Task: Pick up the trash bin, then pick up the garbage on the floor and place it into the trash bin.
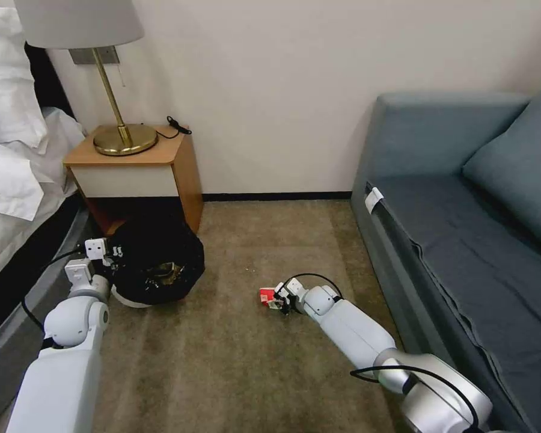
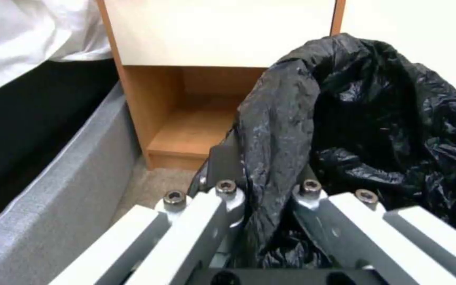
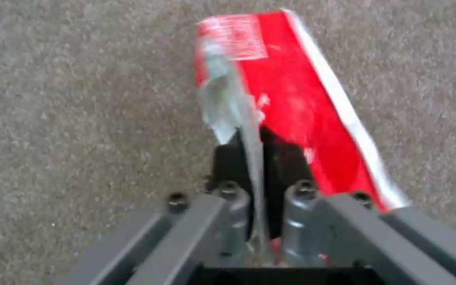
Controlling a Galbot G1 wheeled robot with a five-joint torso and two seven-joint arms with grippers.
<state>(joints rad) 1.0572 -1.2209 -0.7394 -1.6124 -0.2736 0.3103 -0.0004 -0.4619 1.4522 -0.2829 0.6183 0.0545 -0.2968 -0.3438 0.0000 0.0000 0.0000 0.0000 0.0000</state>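
The trash bin (image 1: pixel 156 258), white with a crinkled black bag over its rim, is tilted in front of the nightstand. My left gripper (image 1: pixel 105 252) is shut on the rim and bag on the bin's left side. In the left wrist view the bag (image 2: pixel 386 118) is pinched in the left gripper (image 2: pixel 267 166). Gold and brown litter (image 1: pixel 162 273) lies inside the bin. On the carpet to the right, my right gripper (image 1: pixel 281 299) is shut on a red-and-white packet (image 1: pixel 266 294) of garbage. The packet (image 3: pixel 291 99) sticks out past the right gripper (image 3: pixel 254 158), close to the floor.
A wooden nightstand (image 1: pixel 144 174) with a brass lamp (image 1: pixel 123 135) stands against the wall behind the bin. The bed (image 1: pixel 12 180) runs along the left and a grey-blue sofa (image 1: pixel 463 240) along the right. Open carpet (image 1: pixel 234 361) lies between the arms.
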